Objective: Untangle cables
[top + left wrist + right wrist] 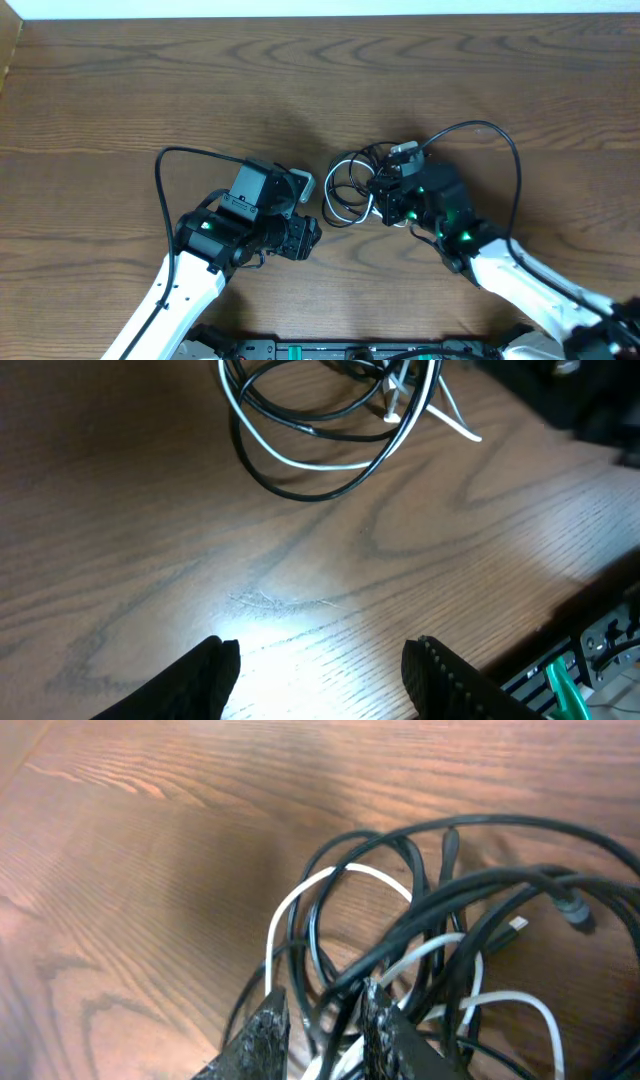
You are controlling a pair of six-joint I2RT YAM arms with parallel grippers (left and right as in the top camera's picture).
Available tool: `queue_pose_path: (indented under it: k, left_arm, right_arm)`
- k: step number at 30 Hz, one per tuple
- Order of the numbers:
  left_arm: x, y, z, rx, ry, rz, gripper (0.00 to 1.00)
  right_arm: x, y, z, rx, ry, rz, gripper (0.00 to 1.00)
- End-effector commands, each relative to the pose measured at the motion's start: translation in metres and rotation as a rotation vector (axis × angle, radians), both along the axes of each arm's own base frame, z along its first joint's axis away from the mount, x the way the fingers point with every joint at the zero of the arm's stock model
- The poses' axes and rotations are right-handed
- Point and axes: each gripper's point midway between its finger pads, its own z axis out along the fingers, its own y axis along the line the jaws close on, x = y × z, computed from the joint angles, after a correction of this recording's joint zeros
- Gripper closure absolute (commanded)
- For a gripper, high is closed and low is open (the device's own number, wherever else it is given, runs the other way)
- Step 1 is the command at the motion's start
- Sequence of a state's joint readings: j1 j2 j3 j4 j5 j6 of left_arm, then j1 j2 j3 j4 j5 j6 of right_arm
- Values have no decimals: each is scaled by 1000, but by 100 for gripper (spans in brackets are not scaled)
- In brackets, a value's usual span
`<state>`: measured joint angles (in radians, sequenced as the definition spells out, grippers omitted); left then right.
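Several tangled cables (440, 900), right jaws closing on them, left jaws released, empty

Readable text, labels, numbers: none in any view.
Cables (340, 872): no print legible.
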<state>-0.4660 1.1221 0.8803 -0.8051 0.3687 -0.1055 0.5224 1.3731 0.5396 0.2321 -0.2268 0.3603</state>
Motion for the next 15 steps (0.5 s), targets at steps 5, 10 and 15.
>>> queue_pose_path:
  k: [5,10,15]
  left_arm:
    - [-2,-2,1,-10,10,-4,42]
    - [-2,-2,1,-10,10,-4,42]
    - [-2,-2,1,-10,10,-5,41]
  right_arm:
    - [3,2,-38,-28,94,-31,90]
    - [2,2,-43,-29,111,-36,99]
    - [1,18,-21,90,110,4,99]
